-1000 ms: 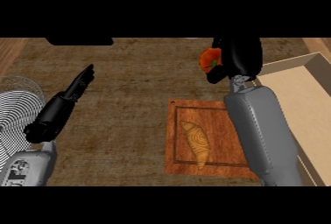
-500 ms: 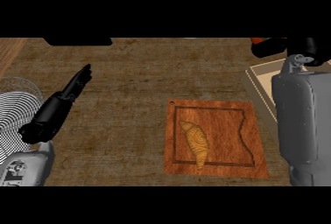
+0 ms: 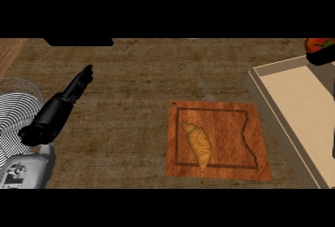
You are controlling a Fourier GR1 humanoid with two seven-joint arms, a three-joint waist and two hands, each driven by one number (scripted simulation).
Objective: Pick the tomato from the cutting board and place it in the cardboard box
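Head view: tomato (image 3: 319,43) at top right, right hand (image 3: 323,56) fingers curled round it, above cardboard box (image 3: 294,95).

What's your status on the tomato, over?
Right hand shut on tomato, over cardboard box at the view's top right. Left hand open, resting. Croissant alone on cutting board.

My right hand (image 3: 322,56) carries the tomato (image 3: 319,43) further right, now above the box (image 3: 294,102); my forearm is almost out of view.
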